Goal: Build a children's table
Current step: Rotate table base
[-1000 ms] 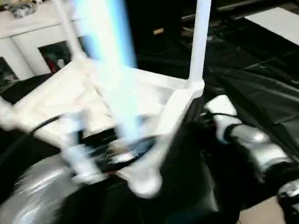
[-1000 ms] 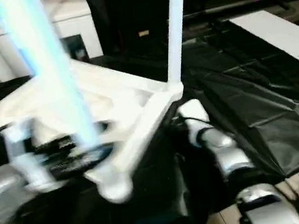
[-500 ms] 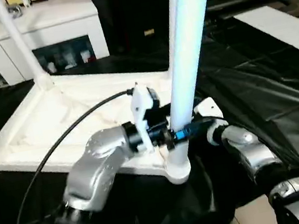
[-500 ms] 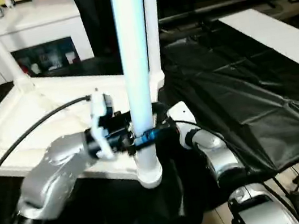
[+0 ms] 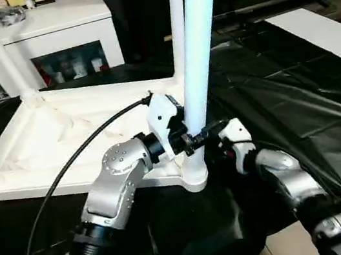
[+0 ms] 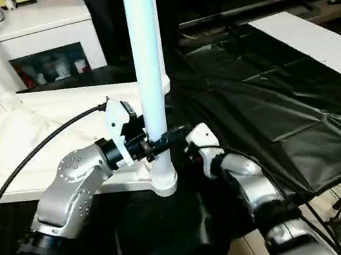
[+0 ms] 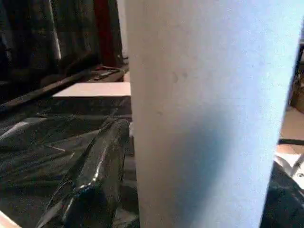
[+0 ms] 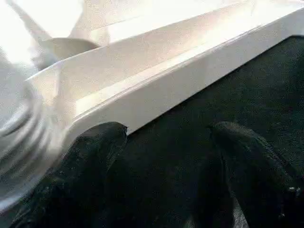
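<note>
tabletop (image 5: 49, 144): white plastic, ribbed underside up, flat on black sheet (image 5: 297, 100) | near-corner leg (image 5: 198, 38): white tube, upright in socket, long axis vertical | left gripper (image 5: 192, 142): pinching that leg just above socket | right gripper (image 8: 166, 156): fingers spread, beside tabletop's edge, holding nothing

White tabletop (image 5: 62, 142) and pale bluish-white leg (image 5: 198, 38); black cloth (image 5: 298, 106); silver forearms.
</note>
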You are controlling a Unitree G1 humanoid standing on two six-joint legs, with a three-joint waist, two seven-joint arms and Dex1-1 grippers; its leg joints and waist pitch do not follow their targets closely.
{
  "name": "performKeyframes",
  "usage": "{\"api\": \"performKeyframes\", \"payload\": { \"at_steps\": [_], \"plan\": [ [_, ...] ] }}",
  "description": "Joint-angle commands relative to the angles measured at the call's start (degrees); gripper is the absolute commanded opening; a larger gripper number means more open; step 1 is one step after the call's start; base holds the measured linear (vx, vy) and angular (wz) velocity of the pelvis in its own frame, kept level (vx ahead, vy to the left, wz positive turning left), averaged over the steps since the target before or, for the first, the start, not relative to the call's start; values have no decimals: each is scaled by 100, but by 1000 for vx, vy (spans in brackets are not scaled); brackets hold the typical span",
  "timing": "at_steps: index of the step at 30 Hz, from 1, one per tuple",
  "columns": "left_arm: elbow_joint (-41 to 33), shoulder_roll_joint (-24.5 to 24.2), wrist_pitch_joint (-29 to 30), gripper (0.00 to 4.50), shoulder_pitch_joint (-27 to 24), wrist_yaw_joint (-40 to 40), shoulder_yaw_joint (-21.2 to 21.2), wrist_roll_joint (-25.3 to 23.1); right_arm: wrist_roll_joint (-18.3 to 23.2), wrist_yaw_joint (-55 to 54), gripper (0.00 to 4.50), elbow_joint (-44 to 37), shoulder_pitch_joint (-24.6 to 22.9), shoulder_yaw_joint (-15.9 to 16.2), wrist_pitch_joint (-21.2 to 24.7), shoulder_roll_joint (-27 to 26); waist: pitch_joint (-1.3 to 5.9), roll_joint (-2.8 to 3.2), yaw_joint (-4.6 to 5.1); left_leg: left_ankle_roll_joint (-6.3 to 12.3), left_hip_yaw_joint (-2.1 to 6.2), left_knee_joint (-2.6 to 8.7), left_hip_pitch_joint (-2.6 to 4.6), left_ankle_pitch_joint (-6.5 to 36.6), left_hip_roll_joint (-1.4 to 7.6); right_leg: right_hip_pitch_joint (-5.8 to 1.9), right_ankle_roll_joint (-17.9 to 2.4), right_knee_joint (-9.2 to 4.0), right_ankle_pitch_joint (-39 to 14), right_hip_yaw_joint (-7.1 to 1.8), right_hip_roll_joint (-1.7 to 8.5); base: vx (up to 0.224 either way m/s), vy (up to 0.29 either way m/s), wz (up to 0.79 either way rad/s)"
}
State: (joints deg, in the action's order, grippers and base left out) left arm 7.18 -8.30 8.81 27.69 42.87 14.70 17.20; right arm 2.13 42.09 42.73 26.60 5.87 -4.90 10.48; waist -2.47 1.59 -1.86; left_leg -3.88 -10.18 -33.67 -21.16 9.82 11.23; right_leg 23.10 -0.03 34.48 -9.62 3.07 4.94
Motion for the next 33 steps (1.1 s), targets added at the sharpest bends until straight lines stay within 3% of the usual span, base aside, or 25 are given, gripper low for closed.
{"api": "performKeyframes", "payload": {
  "at_steps": [1,8,22,27,30,33],
  "plan": [
    [-20,294,-96,302,136,-8,364,-18,19,661,367,-315,-9,604,21,-352,333,-33,-55,199,41,407,16,1827,128,-269,-1145,-461,-1812,-157,235,0,0,0],
    [-136,676,-110,302,121,39,598,-40,106,844,367,-450,-56,616,96,-395,348,-2,-61,251,42,399,4,1723,133,-284,-1258,-444,-1500,-151,234,0,0,0],
    [-57,1031,-165,302,136,-88,665,-325,-16,709,367,-451,-92,533,59,-340,330,22,-91,207,57,429,20,1946,155,-286,-1253,-481,-1561,-124,246,0,0,0],
    [340,519,-328,302,310,-30,321,-639,6,251,367,-249,113,109,-93,-224,314,8,-93,149,74,436,39,2182,128,-254,-1046,-542,-2160,-108,261,0,0,0],
    [85,23,-122,302,215,645,44,-311,124,469,367,-328,124,-50,-109,28,310,2,-85,138,83,445,27,2207,130,-249,-987,-545,-2314,-105,276,0,0,0],
    [-182,-385,82,302,91,1216,-7,-78,174,570,367,-333,149,-163,-145,182,323,21,-82,173,80,449,12,2016,140,-257,-1091,-505,-2043,-111,270,0,0,0]
  ]
}}
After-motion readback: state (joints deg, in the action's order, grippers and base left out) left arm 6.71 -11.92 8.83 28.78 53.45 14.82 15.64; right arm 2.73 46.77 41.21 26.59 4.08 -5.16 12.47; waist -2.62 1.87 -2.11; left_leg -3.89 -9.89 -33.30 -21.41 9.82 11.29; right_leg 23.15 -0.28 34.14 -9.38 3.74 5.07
